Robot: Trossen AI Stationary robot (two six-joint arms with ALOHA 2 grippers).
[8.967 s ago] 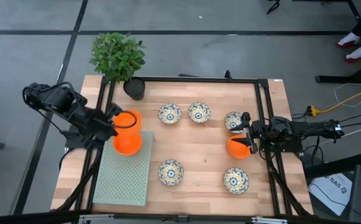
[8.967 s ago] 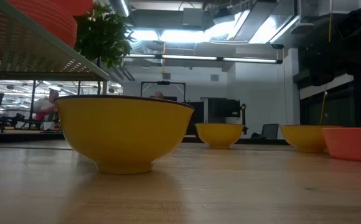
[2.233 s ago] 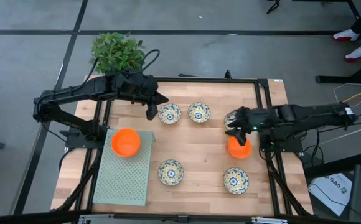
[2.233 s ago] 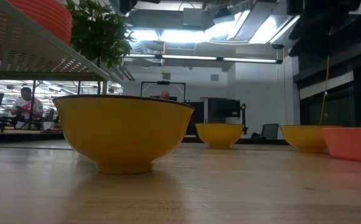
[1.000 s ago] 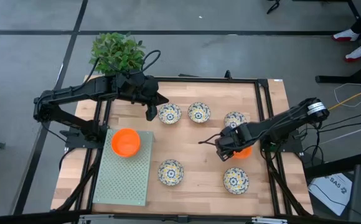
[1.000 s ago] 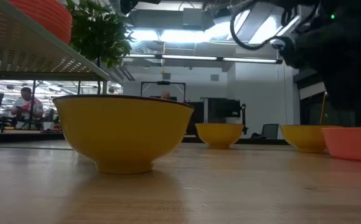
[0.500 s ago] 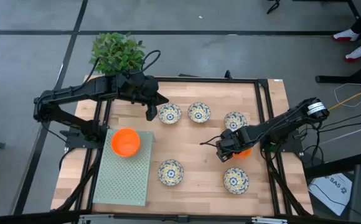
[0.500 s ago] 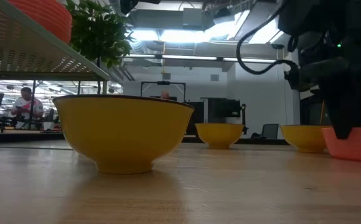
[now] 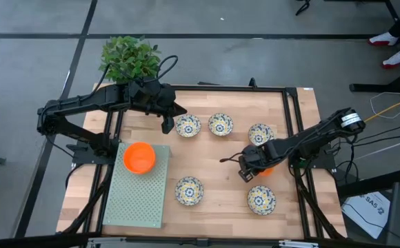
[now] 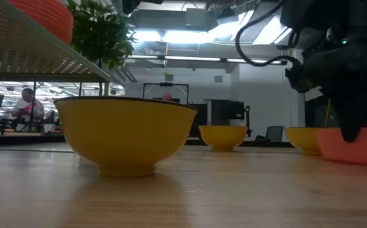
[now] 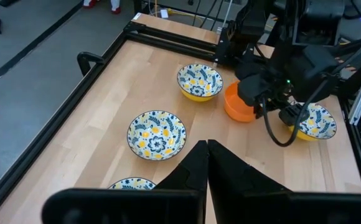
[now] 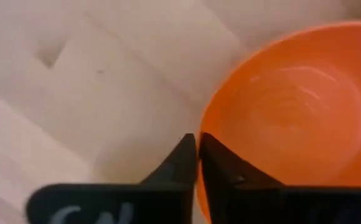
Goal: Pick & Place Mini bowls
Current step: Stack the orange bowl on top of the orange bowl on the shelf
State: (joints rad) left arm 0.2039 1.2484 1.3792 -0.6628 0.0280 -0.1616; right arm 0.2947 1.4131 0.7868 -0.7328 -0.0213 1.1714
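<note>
An orange mini bowl (image 9: 270,167) stands at the table's right, and my right gripper (image 9: 250,169) is shut on its rim on the side toward the table's middle. Patterned mini bowls stand around it: three in a far row (image 9: 188,126) (image 9: 220,125) (image 9: 260,133) and two near the front (image 9: 189,191) (image 9: 261,199). Another orange bowl (image 9: 139,157) rests on the green perforated rack (image 9: 136,200) at the left. My left gripper (image 9: 167,125) hangs shut and empty above the far left of the table. My right gripper pinches the orange bowl's rim (image 12: 203,127), one finger inside the bowl and one outside. The fingers (image 10: 350,130) come from above, pointing steeply down. The bowl stays upright with its base on the table (image 10: 354,158).
A potted plant (image 9: 131,60) stands at the far left corner. A black frame (image 9: 293,131) runs along the table's edges. Bare wood (image 9: 221,165) lies between the two rows of bowls.
My right gripper has sunk a little onto the orange bowl and shut on its rim. The bowl has shifted slightly along the table with it. My left arm has moved away from the rack and is now still.
</note>
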